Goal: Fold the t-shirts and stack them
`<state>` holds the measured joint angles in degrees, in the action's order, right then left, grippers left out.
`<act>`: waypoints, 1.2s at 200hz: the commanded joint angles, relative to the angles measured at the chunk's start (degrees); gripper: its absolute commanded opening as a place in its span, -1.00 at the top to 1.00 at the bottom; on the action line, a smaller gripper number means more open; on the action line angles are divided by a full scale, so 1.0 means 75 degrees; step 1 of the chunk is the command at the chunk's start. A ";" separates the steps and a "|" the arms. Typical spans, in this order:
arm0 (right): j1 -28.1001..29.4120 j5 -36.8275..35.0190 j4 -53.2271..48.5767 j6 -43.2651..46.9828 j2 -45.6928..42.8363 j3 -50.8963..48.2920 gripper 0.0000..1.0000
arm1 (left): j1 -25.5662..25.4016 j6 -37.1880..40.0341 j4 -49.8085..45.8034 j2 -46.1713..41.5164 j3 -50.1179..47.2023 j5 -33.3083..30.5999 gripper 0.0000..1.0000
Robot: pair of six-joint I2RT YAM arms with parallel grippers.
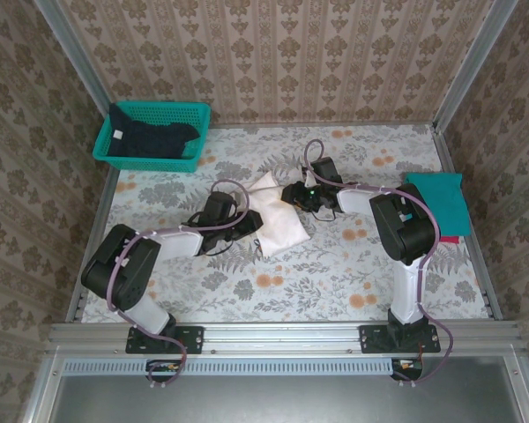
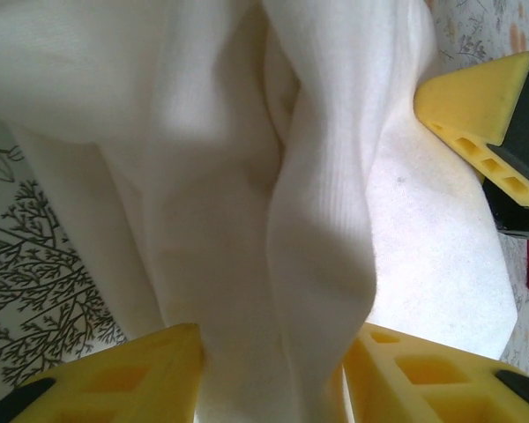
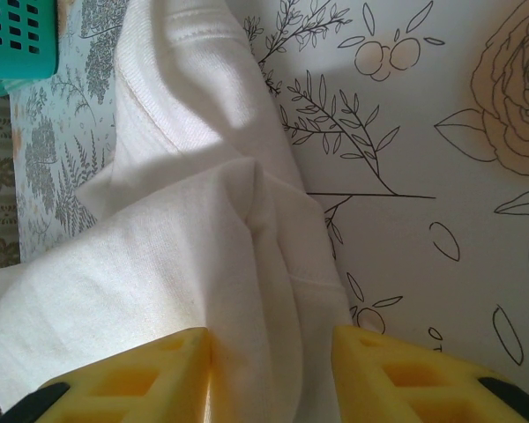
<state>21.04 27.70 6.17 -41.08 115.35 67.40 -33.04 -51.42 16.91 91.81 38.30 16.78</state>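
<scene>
The cream-white t-shirt (image 1: 273,218) lies loosely folded at the table's middle, print hidden. My left gripper (image 1: 245,226) is at its left edge, and in the left wrist view it (image 2: 273,352) is part open around a thick fold of the white cloth (image 2: 247,176). My right gripper (image 1: 293,196) is at the shirt's right edge, and in the right wrist view it (image 3: 271,348) is part open around gathered white cloth (image 3: 203,247). The teal t-shirt (image 1: 439,203) lies folded at the right edge. The navy t-shirt (image 1: 145,137) sits in the basket.
The teal mesh basket (image 1: 194,115) stands at the back left, its corner (image 3: 18,35) near the white shirt. Something red (image 1: 450,238) peeks out under the teal shirt. The floral tablecloth (image 1: 335,273) lies bare in front. Patterned walls enclose three sides.
</scene>
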 commanded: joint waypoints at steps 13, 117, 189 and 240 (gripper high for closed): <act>-0.0038 0.0249 0.0078 -0.0100 -0.0058 -0.0113 0.19 | -0.0083 -0.0070 0.0220 0.0186 0.0337 0.0176 0.13; -0.0028 0.0558 0.0370 -0.0148 -0.0070 -0.0294 0.19 | -0.0244 -0.0327 0.1456 0.0899 0.0620 0.0525 0.54; 0.0302 -0.0272 0.0776 -0.0226 -0.1451 -0.1890 0.61 | -0.0259 -0.0037 0.1064 0.0782 0.0475 0.0443 0.85; 0.0302 -0.2291 -0.0451 0.1177 -0.2739 -0.1752 -0.46 | 0.0210 0.0824 -0.0048 -0.0574 -0.0186 -0.0124 0.00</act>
<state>23.16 20.21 8.49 -39.05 97.54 51.37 -33.93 -49.56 20.38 91.13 38.20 18.74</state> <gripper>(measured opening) 0.664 0.448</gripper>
